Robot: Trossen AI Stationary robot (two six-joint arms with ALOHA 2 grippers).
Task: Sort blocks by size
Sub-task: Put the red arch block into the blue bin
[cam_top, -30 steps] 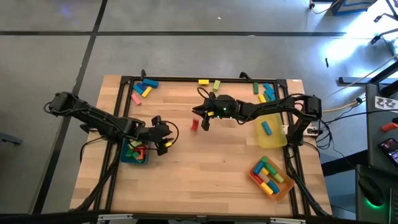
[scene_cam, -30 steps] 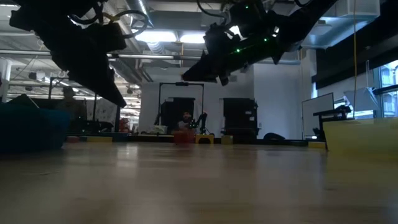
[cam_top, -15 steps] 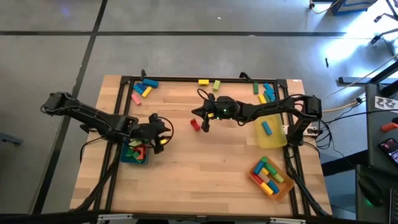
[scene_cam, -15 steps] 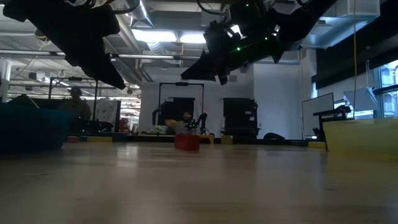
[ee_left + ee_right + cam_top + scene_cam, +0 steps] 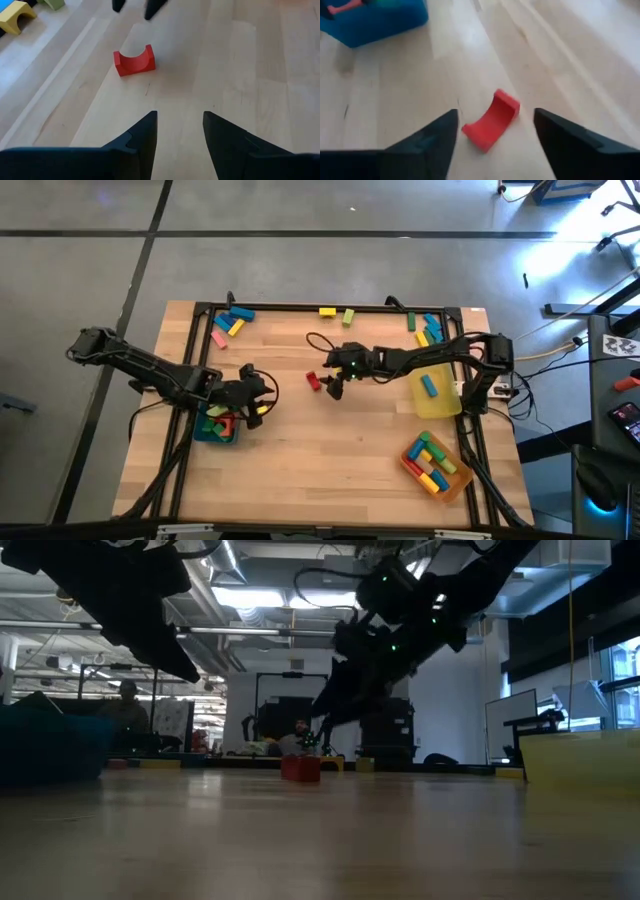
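Here the wooden table [image 5: 330,450] carries three shallow trays: a teal tray [image 5: 214,427] near its left edge with red, green and yellow blocks in it, a yellow tray [image 5: 436,395] toward the right edge holding one blue bar [image 5: 428,386], and an orange tray [image 5: 437,463] at the near right corner packed with blocks of several colours. Along the far edge lie loose blocks: a blue, pink and yellow cluster [image 5: 229,324] at the left corner, a yellow bar and green block [image 5: 337,313] in the middle, and a blue, yellow and green group [image 5: 425,328] at the right. The left gripper [image 5: 262,394] hangs just beside the teal tray, its fingers [image 5: 145,134] parted with nothing between them. The right gripper [image 5: 331,385] reaches in toward mid-table, its fingers [image 5: 436,137] spread wide and empty, hovering just beside and above a small red arch block [image 5: 314,381]. That block lies alone on bare wood near the table's middle, well apart from every tray; in the right wrist view [image 5: 491,120] it shows a curved hollow, and in the left wrist view [image 5: 134,60] its semicircular notch faces away from the camera. In the low view it sits as a small red shape [image 5: 301,768] on the tabletop below the right arm.
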